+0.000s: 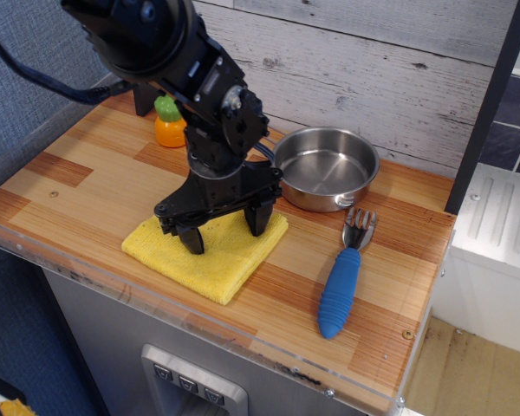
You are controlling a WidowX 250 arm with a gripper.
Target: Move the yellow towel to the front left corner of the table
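Observation:
The yellow towel (pixel 210 260) lies flat on the striped wooden table (pixel 69 186), near the front edge and somewhat left of the middle. My black gripper (pixel 226 230) stands right over the towel with its two fingers spread wide apart. The left fingertip (pixel 194 242) and the right fingertip (pixel 258 224) both reach down to the cloth. Nothing is held between them. The arm hides the towel's back corner.
A steel pan (pixel 325 167) stands at the back, right of the gripper. A blue-handled fork (pixel 342 285) lies to the right of the towel. An orange and green toy (pixel 168 122) sits at the back left. A clear rim (pixel 113 282) runs along the front edge.

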